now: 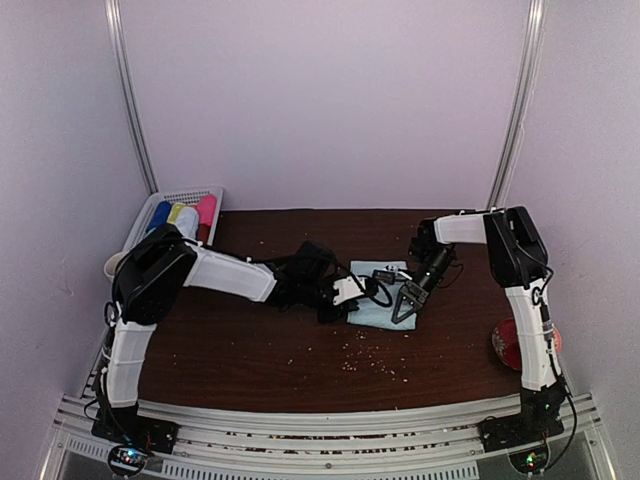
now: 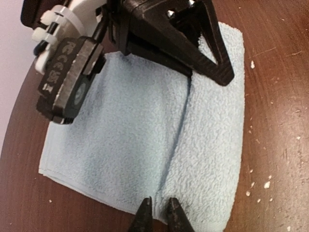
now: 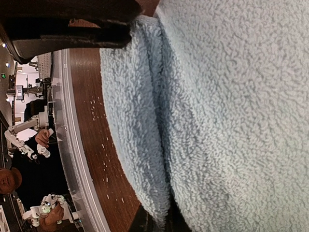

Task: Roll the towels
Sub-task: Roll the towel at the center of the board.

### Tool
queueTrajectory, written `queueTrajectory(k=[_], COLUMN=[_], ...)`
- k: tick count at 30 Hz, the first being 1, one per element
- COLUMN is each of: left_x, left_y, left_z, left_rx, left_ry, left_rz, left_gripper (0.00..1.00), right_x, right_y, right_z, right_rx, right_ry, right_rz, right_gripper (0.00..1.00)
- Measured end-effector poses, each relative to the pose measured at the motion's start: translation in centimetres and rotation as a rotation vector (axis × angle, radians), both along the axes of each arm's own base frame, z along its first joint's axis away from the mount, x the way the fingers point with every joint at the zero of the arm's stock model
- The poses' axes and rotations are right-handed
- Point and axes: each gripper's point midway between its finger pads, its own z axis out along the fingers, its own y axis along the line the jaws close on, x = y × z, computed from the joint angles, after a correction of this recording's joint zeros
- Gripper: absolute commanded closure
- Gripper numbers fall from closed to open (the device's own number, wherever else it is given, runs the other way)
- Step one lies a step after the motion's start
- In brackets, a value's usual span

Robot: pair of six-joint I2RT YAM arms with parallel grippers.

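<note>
Two grippers at one towel (image 2: 145,140): right gripper (image 2: 223,77), jaws pressed together, should pin its end while left gripper (image 2: 160,215), jaws nearly touching, hold unclear, rolls evenly.

Arms: left arm (image 1: 230,272) stretched rightward, left pincer (image 2: 160,215) nearly closed, perhaps gripping; right arm (image 1: 515,250) elbowed inward, right pincer (image 1: 404,312) closed, tips down.
</note>
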Motion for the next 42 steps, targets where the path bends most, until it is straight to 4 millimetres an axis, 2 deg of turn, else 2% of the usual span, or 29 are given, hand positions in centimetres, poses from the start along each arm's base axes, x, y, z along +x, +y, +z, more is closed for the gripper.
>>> queueTrajectory(k=[3, 6, 10, 13, 16, 18, 21, 23, 26, 29, 32, 37, 42], left_x=[0.3, 0.3, -0.4, -1.6, -3.6, -5.5, -7.7, -8.5, -8.3, -7.3, -6.5, -5.2, -4.2], left_y=[1.1, 3.3, 4.4, 3.8, 2.2, 1.0, 0.0, -0.1, 0.3, 0.4, 0.2, -0.2, -0.6], left_z=[0.4, 0.9, 2.8, 4.3, 4.7, 4.1, 2.2, 0.6, -0.8, -0.7, -0.5, -0.7, -1.1], left_rx=[-0.012, 0.000, -0.024, -0.028, -0.006, 0.022, 0.076, 0.117, 0.161, 0.173, 0.182, 0.209, 0.239], left_ry=[-0.059, -0.116, -0.216, -0.318, -0.411, -0.461, -0.504, -0.508, -0.520, -0.549, -0.587, -0.629, -0.662], left_rz=[0.044, 0.087, 0.051, -0.027, -0.127, -0.203, -0.291, -0.329, -0.340, -0.317, -0.290, -0.258, -0.238], left_gripper=[0.80, 0.80, 0.77, 0.77, 0.80, 0.81, 0.81, 0.76, 0.60, 0.53, 0.53, 0.65, 0.70], right_x=[0.0, 0.0, 0.0, 0.0, 0.1, 0.1, 0.1, 0.1, 0.0, 0.0, 0.0, 0.0, 0.0], right_y=[0.0, 0.0, 0.0, 0.0, 0.0, 0.0, 0.0, 0.0, 0.0, 0.0, 0.0, 0.0, 0.0], right_z=[-0.1, -0.1, -0.1, -0.1, -0.1, -0.2, -0.1, -0.2, -0.2, -0.2, -0.2, -0.1, -0.1], right_rx=[-0.009, -0.013, -0.016, -0.018, -0.020, -0.022, -0.022, -0.022, -0.022, -0.022, -0.022, -0.022, -0.021], right_ry=[0.024, 0.045, 0.062, 0.067, 0.071, 0.074, 0.077, 0.078, 0.079, 0.080, 0.080, 0.080, 0.080], right_rz=[-0.006, -0.011, -0.014, -0.017, -0.020, -0.020, -0.021, -0.020, -0.021, -0.021, -0.021, -0.021, -0.021], right_gripper=[1.00, 1.00, 1.00, 1.00, 1.00, 1.00, 1.00, 1.00, 1.00, 1.00, 1.00, 1.00, 1.00])
